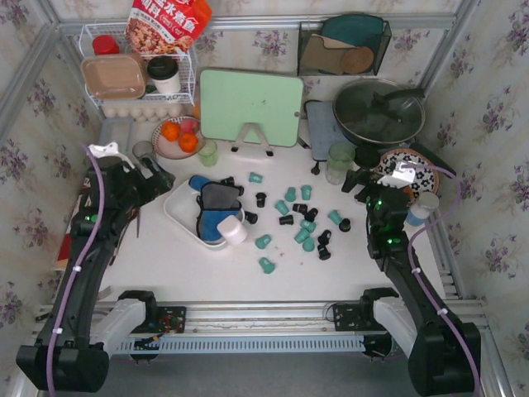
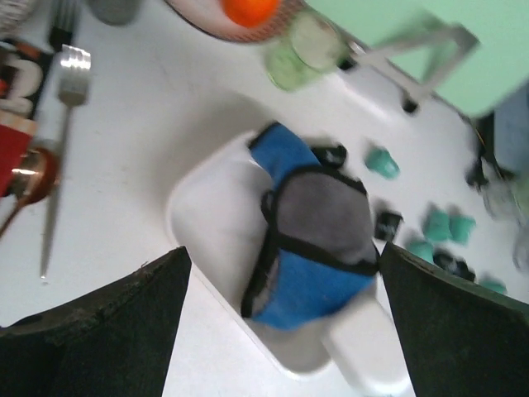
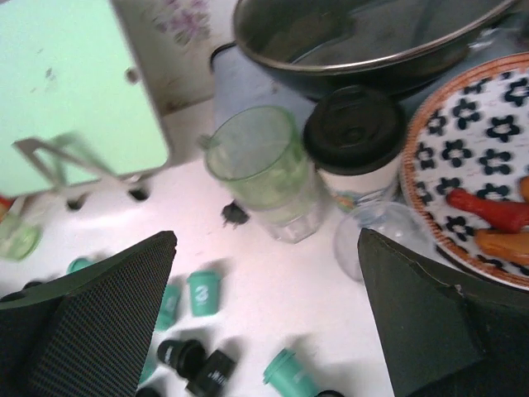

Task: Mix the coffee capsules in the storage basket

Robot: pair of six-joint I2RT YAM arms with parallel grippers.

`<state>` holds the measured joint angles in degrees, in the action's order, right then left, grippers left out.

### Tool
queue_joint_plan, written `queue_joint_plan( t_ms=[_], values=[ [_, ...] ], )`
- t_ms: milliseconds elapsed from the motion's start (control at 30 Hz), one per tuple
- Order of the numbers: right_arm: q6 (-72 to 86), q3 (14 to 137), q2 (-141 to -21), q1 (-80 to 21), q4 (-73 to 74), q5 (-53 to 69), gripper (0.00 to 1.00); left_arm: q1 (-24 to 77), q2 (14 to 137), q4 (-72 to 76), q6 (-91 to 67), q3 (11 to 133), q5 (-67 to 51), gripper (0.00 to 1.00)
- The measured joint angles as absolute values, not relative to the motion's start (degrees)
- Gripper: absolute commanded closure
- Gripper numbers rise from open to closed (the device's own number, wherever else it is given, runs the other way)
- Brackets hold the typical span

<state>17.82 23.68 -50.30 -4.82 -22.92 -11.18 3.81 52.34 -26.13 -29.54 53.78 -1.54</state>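
Your left gripper (image 2: 283, 252) stands wide open and empty, hovering over the basket (image 2: 211, 215). Your right gripper (image 3: 266, 240) is also spread wide, holding nothing, above the counter (image 1: 207, 273) near a green cup (image 3: 260, 169). The basket sits left of centre, its long axis running from far left to near right. It is white, shallow and round-cornered, and a blue-grey pouch (image 1: 216, 197) fills most of it. The capsules (image 1: 307, 226), teal and black, lie scattered on the counter to its right, some upright, some tipped.
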Motion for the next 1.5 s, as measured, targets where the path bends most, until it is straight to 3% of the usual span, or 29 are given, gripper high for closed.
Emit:
queue_joint_plan(
  t_ms=[233, 400, 533, 667, 1067, 1167, 1500],
  values=[
    [18.4, 27.9, -53.5, -10.6, -17.1, -0.8, 0.06, 12.4, 57.2, -38.1, -24.0, 58.9, -8.7, 0.01],
    [15.9, 31.9, -57.9, -26.7, -13.8, -4.3, 0.09, 26.5, 58.0, -43.4, -22.3, 59.1, -0.3, 0.02],
    [14.3, 31.7, -60.7, -37.5, -15.3, -6.8, 0.11, 32.4, 57.9, -43.5, -22.4, 56.5, 7.0, 0.03],
    [12.0, 31.7, -64.1, -44.1, -19.4, -8.8, 0.15, 34.0, 56.8, -41.8, -24.1, 52.1, 11.0, 0.11],
    [-2.0, 33.4, -72.6, -65.1, -26.2, -12.3, 0.07, 37.1, 52.5, -34.1, -25.6, 45.6, 13.9, 0.12],
    [-6.0, 35.7, -74.8, -67.2, -25.7, -12.8, 0.0, 37.1, 50.7, -33.1, -25.6, 44.9, 14.3, 0.11],
    [-12.8, 39.0, -85.0, -71.9, -27.1, -17.9, 0.0, 37.1, 45.1, -29.7, -26.3, 40.3, 17.3, 0.11]
  ],
)
